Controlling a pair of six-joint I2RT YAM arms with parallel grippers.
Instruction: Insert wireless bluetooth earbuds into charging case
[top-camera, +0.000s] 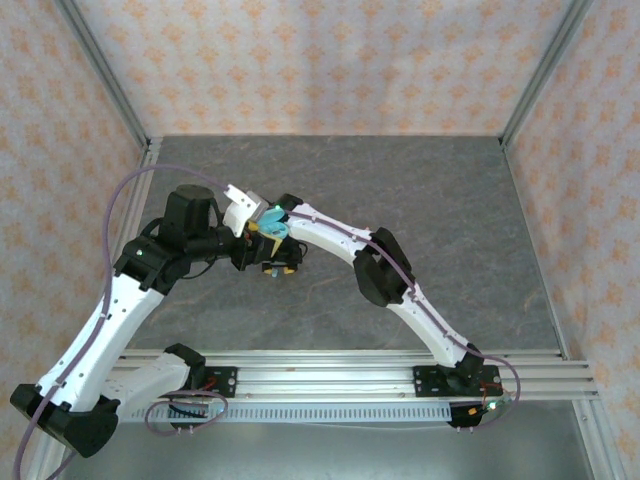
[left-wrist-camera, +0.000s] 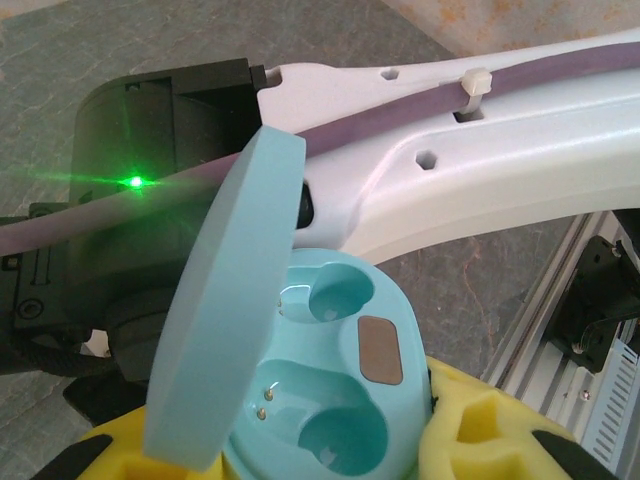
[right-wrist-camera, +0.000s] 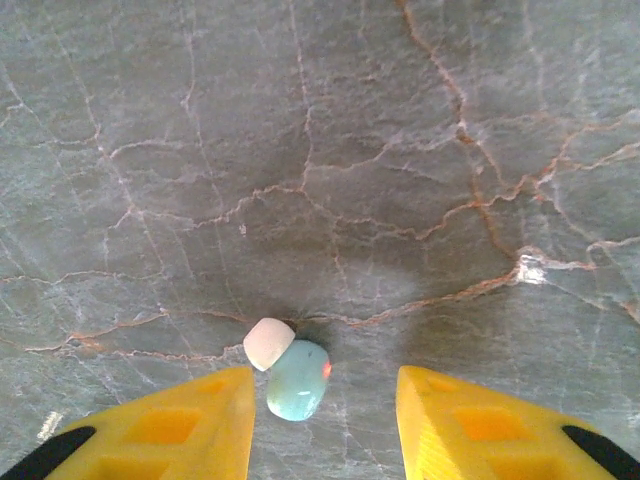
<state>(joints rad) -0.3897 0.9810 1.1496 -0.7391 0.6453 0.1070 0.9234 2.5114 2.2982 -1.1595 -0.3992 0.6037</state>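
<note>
The teal charging case (left-wrist-camera: 340, 400) sits between the yellow fingers (left-wrist-camera: 480, 430) of my left gripper (left-wrist-camera: 300, 450), which is shut on it. Its lid (left-wrist-camera: 225, 300) stands open and both sockets are empty. In the top view the case (top-camera: 272, 228) hangs above the table's middle left. One teal earbud (right-wrist-camera: 297, 380) with a white tip lies on the grey table. My right gripper (right-wrist-camera: 325, 420) is open around it, the earbud nearer its left finger (right-wrist-camera: 200, 420) and not touching either finger. In the top view the right gripper (top-camera: 279, 266) points down just below the case.
My right arm's white link (left-wrist-camera: 480, 170) reaches in close beside the open case. An aluminium rail (top-camera: 330, 375) runs along the near table edge. Patterned walls and metal posts (top-camera: 110, 80) enclose the grey marbled table (top-camera: 450, 200).
</note>
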